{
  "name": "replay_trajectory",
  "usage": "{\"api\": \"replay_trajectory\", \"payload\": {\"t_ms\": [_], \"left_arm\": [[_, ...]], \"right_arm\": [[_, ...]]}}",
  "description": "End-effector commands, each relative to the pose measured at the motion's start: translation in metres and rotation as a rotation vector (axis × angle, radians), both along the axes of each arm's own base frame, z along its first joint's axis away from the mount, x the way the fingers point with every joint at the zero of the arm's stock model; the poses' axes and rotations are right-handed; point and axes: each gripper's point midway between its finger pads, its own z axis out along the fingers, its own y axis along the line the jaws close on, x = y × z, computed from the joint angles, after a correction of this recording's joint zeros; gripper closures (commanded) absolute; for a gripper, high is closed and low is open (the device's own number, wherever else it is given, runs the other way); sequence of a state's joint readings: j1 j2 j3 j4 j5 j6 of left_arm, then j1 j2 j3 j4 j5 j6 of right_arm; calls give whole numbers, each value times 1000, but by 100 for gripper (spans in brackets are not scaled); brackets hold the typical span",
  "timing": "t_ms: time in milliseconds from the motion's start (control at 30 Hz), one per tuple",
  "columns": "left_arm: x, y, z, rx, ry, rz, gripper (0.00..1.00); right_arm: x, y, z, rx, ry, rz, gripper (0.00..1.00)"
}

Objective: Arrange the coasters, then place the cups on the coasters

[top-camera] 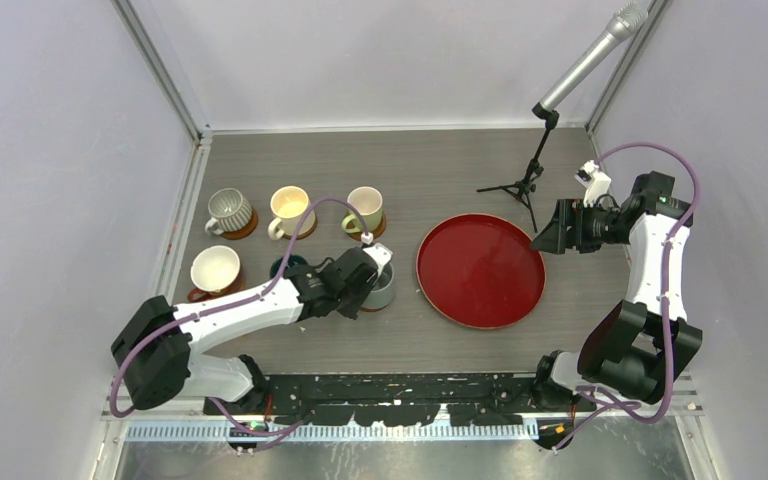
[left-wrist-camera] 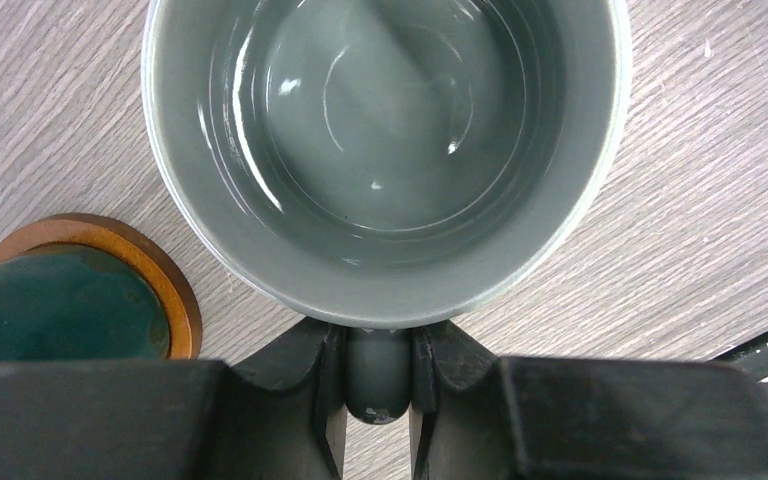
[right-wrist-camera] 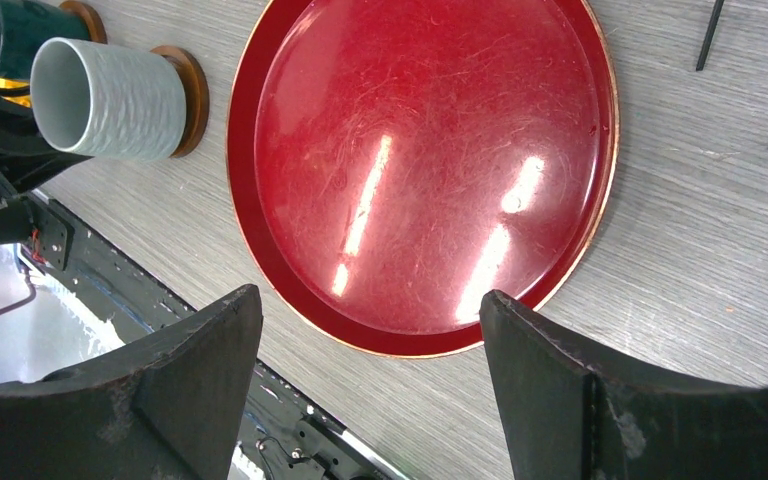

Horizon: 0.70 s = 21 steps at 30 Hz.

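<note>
The left gripper (left-wrist-camera: 378, 365) is clamped on the handle of the empty grey-blue mug (left-wrist-camera: 380, 150), which stands on a coaster (right-wrist-camera: 192, 95) just ahead of it; the dark teal mug (left-wrist-camera: 50, 305) sits on another just to its left. Six mugs on six coasters in all, the other four behind these two or farther left. The right gripper (right-wrist-camera: 370, 300) holds its jaws wide apart over the red tray (right-wrist-camera: 430, 170).

Six mugs (top-camera: 230, 207) (top-camera: 289, 203) (top-camera: 365, 203) (top-camera: 214, 267) (right-wrist-camera: 0, 35) (left-wrist-camera: 380, 130), six wooden coasters (top-camera: 243, 230) (top-camera: 306, 230) (top-camera: 379, 227) (top-camera: 198, 294) (left-wrist-camera: 165, 290) (right-wrist-camera: 192, 95), one red tray (top-camera: 480, 270) and one microphone (top-camera: 600, 50) on a tripod (top-camera: 525, 185).
</note>
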State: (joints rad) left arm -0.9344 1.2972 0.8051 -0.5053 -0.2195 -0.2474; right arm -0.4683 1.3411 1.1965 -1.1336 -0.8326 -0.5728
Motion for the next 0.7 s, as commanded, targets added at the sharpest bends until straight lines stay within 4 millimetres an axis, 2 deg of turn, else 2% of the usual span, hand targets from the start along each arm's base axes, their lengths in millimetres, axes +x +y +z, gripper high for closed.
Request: {"api": "replay_trajectory", "payload": {"t_ms": [0,233,600,667], "left_arm": [[25,-16,21,-86,-125,41,100],[27,-12,15,-68,-132,49,100],[18,-17,4,-88,-89,19,100],[19,-14,2,-75,-90,25,96]], "right_arm": [[-2,2,8,-18,-36,3,16],[-2,3,7,-14,-36,6,16],[-4,3,5,-15,-29,11,16],[-6,4,3,-10,-28,13,16]]}}
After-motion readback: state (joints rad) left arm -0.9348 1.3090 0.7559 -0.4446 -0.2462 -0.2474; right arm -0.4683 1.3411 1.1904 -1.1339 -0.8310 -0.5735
